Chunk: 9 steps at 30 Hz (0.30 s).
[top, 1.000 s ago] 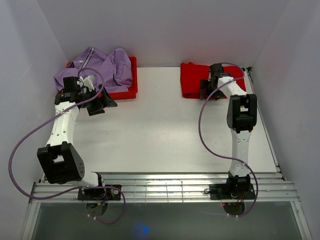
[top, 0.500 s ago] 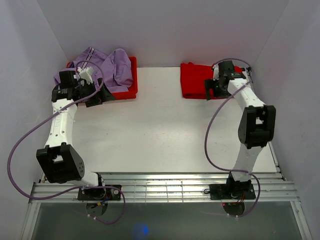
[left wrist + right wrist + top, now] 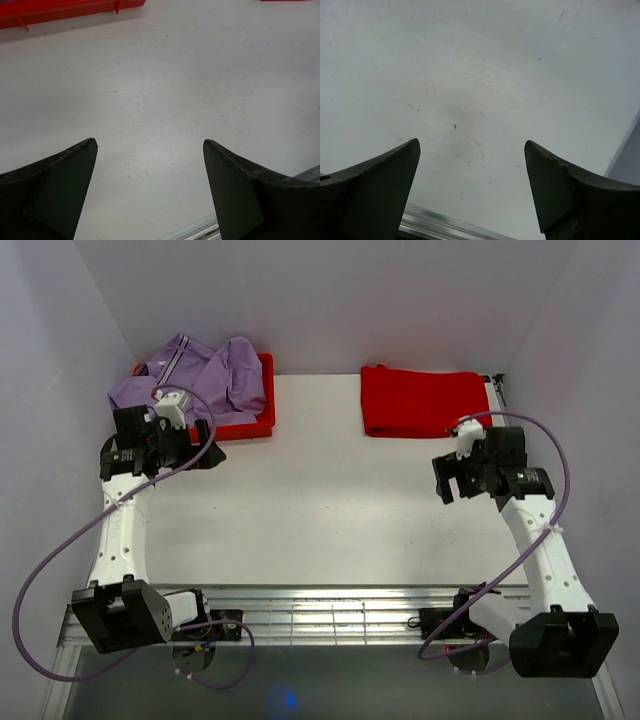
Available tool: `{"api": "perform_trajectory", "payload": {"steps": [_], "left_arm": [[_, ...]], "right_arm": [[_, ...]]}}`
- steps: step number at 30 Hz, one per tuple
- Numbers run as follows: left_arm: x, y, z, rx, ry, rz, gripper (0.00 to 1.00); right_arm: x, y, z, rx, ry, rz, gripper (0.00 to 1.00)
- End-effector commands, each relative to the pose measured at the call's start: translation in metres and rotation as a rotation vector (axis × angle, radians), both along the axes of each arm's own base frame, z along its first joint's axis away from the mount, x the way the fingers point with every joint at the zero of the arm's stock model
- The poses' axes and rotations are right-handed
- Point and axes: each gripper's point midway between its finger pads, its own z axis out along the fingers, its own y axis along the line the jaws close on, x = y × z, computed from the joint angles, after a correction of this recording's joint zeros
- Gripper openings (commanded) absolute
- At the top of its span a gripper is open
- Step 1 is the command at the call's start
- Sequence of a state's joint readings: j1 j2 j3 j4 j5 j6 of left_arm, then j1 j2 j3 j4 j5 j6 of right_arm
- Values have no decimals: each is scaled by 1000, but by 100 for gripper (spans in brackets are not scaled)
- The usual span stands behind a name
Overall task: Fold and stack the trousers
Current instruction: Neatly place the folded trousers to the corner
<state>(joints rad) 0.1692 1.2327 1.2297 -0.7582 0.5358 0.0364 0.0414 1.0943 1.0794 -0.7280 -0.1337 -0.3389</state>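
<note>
While both arms hang over the white bench, neither holds any cloth. On the left, the left pincer is spread wide with only bare bench beneath its dark fingers, and the edge of the red plastic tray shows at the top of its wrist view. The crumpled lilac trousers, white-striped down one side, lie heaped on that tray in the far left corner, spilling over its left rim. Near the right edge, the right pincer is likewise spread and empty above the bench. The folded red trousers lie flat as a neat rectangle at the far right, well apart from the lilac pair.
</note>
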Motion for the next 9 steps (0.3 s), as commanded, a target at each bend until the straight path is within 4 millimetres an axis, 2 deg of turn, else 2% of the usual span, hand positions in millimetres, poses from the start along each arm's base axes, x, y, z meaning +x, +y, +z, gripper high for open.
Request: {"api": "perform_trajectory", "payload": {"steps": [1,4,5,9], "left_arm": [[-21,6,-25,68,21,-10,98],[-31,13,-38,112,39,4,98],[-35,13,-40,126,39,-10,98],[-40,12,-35,133,15,-15,98]], "right_arm": [[-42,12,-23,30,46,99,90],[-54,13,-27,66,47,105,90],[-54,7,-25,66,43,80,90],[-53,6,-22,91,38,75,90]]}}
